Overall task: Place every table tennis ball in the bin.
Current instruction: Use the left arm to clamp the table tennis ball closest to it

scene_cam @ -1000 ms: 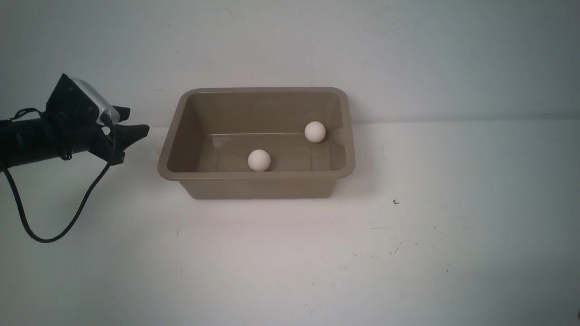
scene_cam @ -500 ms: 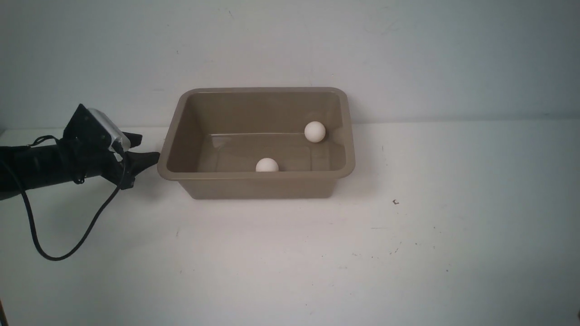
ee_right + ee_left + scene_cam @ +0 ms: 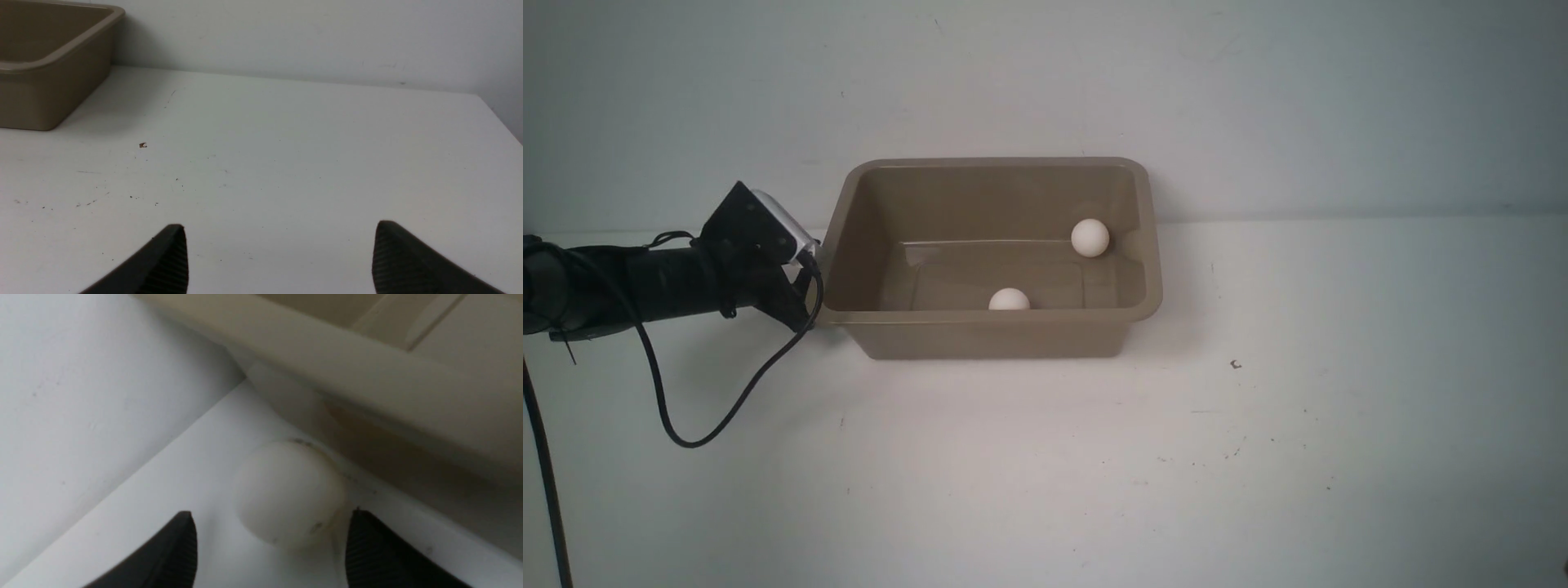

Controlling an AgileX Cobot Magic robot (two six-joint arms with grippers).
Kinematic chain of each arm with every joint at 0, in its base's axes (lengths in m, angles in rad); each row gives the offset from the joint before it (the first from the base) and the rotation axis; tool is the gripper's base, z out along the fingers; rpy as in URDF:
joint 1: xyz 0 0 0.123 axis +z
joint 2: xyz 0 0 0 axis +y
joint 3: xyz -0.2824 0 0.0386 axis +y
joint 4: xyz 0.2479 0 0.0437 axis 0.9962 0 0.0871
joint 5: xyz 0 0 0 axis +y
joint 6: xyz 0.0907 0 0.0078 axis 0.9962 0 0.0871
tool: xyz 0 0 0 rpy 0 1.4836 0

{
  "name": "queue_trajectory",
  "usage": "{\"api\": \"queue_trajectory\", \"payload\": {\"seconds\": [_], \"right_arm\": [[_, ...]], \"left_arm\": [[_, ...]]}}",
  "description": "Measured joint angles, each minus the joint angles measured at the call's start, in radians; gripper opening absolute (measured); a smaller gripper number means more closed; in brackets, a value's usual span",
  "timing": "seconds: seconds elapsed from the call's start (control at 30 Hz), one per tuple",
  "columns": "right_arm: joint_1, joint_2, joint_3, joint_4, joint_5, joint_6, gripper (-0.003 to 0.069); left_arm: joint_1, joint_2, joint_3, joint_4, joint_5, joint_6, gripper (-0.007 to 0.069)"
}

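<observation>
in bin [image 3: 988,316]: far ball [image 3: 1089,238], near ball [image 3: 1009,300] | to do: third ball [image 3: 290,494] outside, beside bin | left gripper [image 3: 269,543] jaws apart at it, unclamped

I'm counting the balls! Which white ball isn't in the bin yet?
The table ball, lying on the table beside the bin, outside its wall, between the open jaws of the left gripper. The back ball and front ball lie inside.

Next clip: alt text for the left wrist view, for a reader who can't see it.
A white table tennis ball sits on the white table between the open black fingertips of the left pincer, not gripped. The flared rim of the tan bin runs close beside it.
</observation>
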Motion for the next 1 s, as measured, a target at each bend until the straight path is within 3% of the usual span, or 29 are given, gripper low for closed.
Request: {"api": "queue_trajectory", "payload": {"seconds": [0.8,0.87,0.93,0.97,1.0], "right_arm": [[0.0,0.0,0.0,0.0,0.0,0.003,0.0549],[0.0,0.0,0.0,0.0,0.0,0.004,0.0549],[0.0,0.0,0.0,0.0,0.0,0.004,0.0549],[0.0,0.0,0.0,0.0,0.0,0.004,0.0549],[0.0,0.0,0.0,0.0,0.0,0.004,0.0549]], "left_arm": [[-0.018,0.082,-0.057,-0.024,0.109,0.12,0.0435],[-0.018,0.082,-0.057,-0.024,0.109,0.127,0.0412],[-0.018,0.082,-0.057,-0.02,0.109,0.135,0.0309],[-0.018,0.082,-0.057,-0.02,0.109,0.135,0.0309],[-0.015,0.082,-0.057,-0.015,0.111,0.136,0.0218]]}}
